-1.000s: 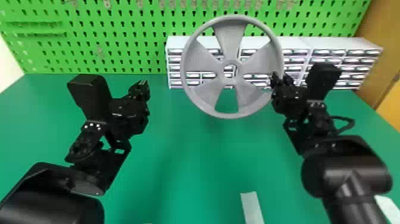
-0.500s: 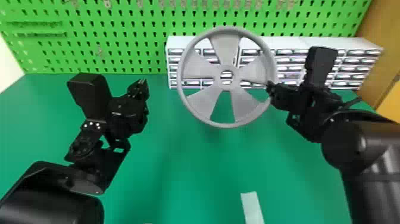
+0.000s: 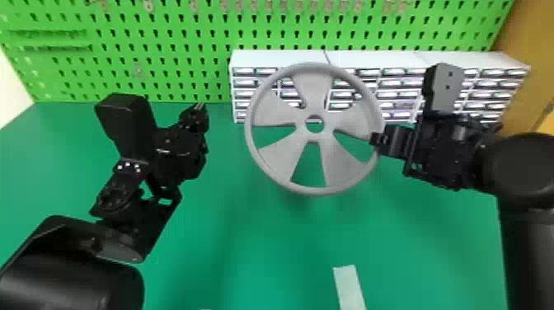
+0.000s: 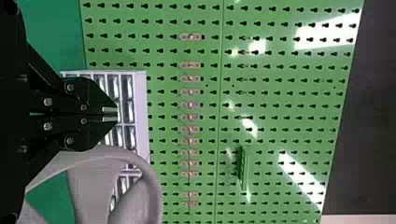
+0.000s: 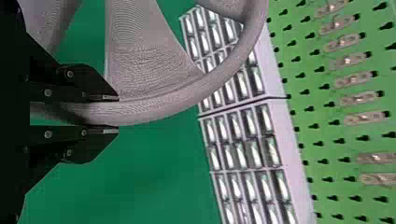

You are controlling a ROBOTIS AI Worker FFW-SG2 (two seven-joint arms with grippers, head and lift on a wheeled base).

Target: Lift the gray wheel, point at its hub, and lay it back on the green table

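Observation:
The gray wheel [image 3: 278,158] is held up in the air above the green table [image 3: 264,255], its spoked face toward the head camera and its hub at the centre. At its right edge my right gripper [image 3: 376,140] is shut on the rim. In the right wrist view the rim of the gray wheel [image 5: 159,105] lies between the fingers of my right gripper [image 5: 117,114]. My left gripper [image 3: 200,108] is off to the wheel's left, apart from it. Seen from its own wrist, the left gripper [image 4: 116,115] has its fingers together, with the gray wheel [image 4: 152,182] beside them.
White drawer cabinets [image 3: 416,62] stand along the back behind the wheel, in front of a green pegboard [image 3: 165,57]. A pale strip [image 3: 349,288] lies on the table near the front. A brown panel [image 3: 523,37] rises at the right.
The wheel has come down slightly and shifted a little left, tilting as it moved. My right arm has swung so that its gripper reaches in from the right. The left arm has hardly moved.

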